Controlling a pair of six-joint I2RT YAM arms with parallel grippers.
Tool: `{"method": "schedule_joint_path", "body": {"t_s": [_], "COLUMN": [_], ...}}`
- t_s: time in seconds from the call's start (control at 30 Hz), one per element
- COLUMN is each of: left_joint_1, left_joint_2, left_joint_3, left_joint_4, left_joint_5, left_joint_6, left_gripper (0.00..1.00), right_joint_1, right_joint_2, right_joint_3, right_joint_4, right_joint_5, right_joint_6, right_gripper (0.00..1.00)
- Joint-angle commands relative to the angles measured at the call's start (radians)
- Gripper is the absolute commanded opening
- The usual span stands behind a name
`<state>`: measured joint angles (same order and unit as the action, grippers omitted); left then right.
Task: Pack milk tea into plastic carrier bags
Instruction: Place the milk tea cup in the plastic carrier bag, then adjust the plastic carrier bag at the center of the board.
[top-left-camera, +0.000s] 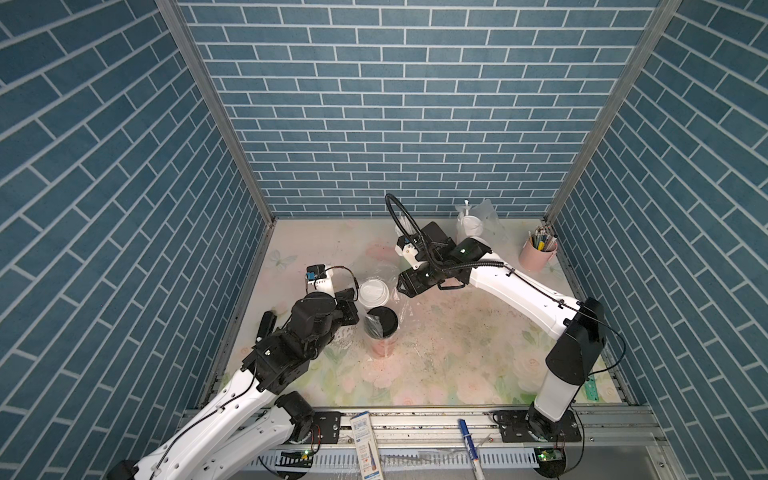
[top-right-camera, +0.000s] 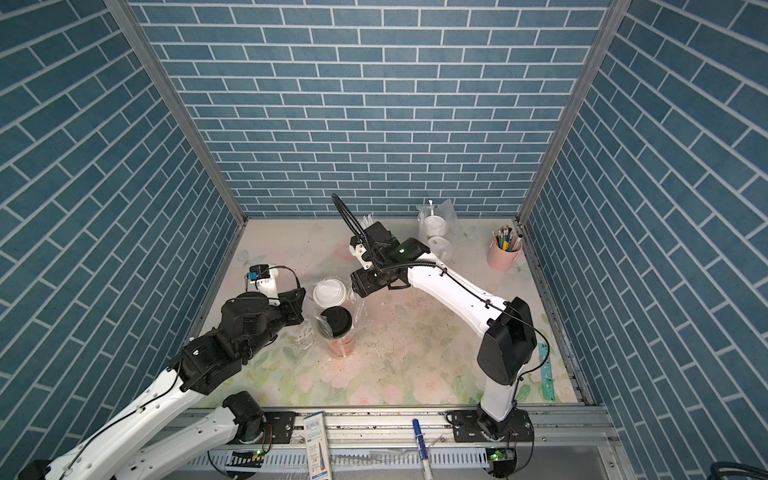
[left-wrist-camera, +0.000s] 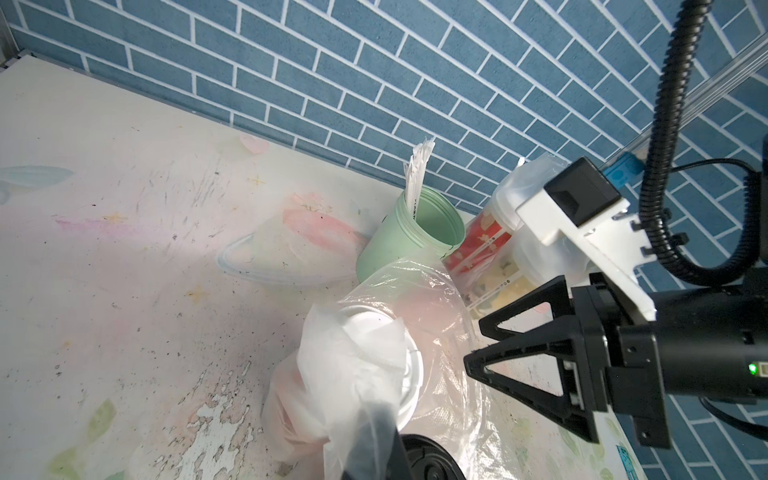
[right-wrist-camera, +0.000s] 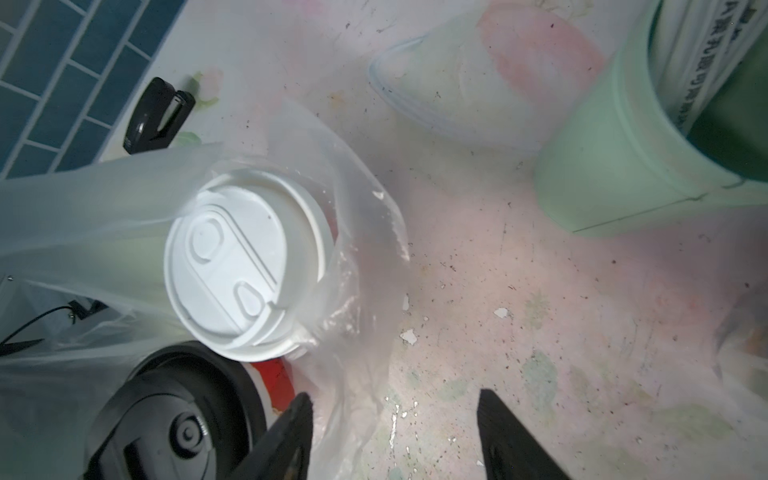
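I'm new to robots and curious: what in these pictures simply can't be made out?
- Left gripper: left wrist view, the bunched carrier bag and the picture's edge hide its tips.
- Mint-green cup: both top views, the right arm covers its body.
- Black-lidded cup: both wrist views, cut off by the edge.
- Straw wrappers' print: right wrist view, blurred and cropped.

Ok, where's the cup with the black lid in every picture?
A top view: black-lid cup in the middle, clear bag around it.
A top view: same spot.
Left wrist view: only its lid, cut off at the edge.
Right wrist view: close up, by the right tool.
Landmark: white-lid cup beside it everywhere.
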<state>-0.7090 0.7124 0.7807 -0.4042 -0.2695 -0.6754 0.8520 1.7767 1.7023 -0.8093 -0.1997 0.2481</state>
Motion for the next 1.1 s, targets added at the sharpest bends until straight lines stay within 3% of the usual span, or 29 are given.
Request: {"method": "schedule_joint_path", "body": {"t_s": [0.0, 0.3, 0.5, 1.07], "left_joint_1": [0.006, 0.006, 0.005, 0.011], "left_joint_2": [-0.01, -0.028, -0.028, 0.174], "left_joint_3": [-0.008, -0.018, -0.009, 0.19], "left_joint_4": [-0.019, -0.025, -0.021, -0.035], "left_joint_5": [-0.018, -0.026, -0.027, 0.085], "left_joint_6": [0.016, 0.011, 0.01, 0.093], "left_gripper": [0.0, 0.0, 0.0, 0.0], "right_joint_1": [-0.006, -0.019, -0.021, -0.021], "right_joint_2": [0.006, 0.021, 0.002, -0.197], "right_joint_3": [-0.02, -0.043, -0.028, -0.068], "right_joint_4": [0.061, 0.084, 0.058, 0.006], "right_joint_5": [-0.097, -0.187, -0.175, -0.086], "right_joint_6": [0.052, 0.083, 0.085, 0.087], "right_gripper": [0.58, 0.43, 0.0, 0.0]}}
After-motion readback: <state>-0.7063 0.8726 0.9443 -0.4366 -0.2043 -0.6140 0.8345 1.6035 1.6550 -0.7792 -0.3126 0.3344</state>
